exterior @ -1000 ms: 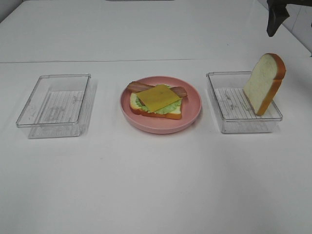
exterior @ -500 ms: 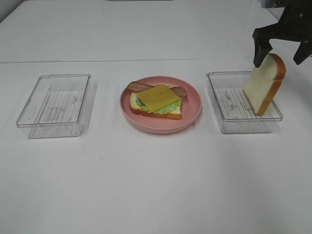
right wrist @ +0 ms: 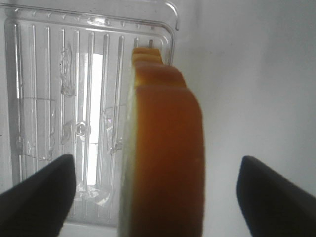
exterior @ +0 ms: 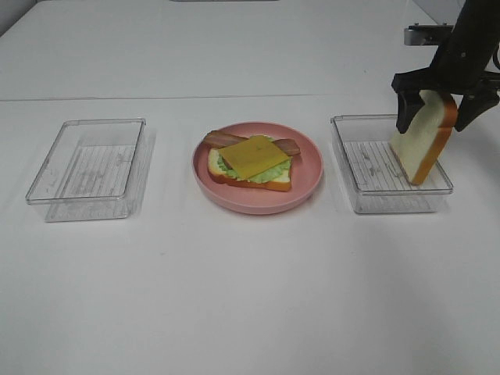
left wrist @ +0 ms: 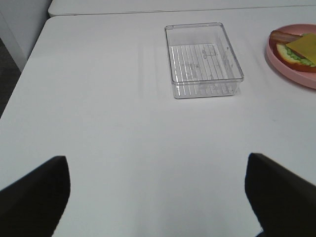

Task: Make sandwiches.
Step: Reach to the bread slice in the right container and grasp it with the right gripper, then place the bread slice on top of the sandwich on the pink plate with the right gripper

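An open-faced sandwich (exterior: 251, 160) lies on the pink plate (exterior: 308, 187): white bread, green lettuce, bacon strips and a yellow cheese slice on top. A second bread slice (exterior: 422, 144) stands on edge, leaning against the right side of the right clear tray (exterior: 375, 191). My right gripper (exterior: 434, 117) straddles the top of that slice, open, one finger on each side. In the right wrist view the crust of the bread slice (right wrist: 165, 148) sits between the gripper (right wrist: 155, 202) fingers with gaps on both sides. My left gripper (left wrist: 155, 202) is open over bare table.
An empty clear tray (exterior: 86, 168) sits left of the plate; the left wrist view shows this tray (left wrist: 203, 59) beyond the gripper, with the plate (left wrist: 291, 74) and sandwich (left wrist: 298, 49) at that picture's edge. A seam crosses the white table behind the trays.
My right gripper has come down from the far right corner until its fingers straddle the top of the leaning bread slice. The slice, plate and trays have not moved.
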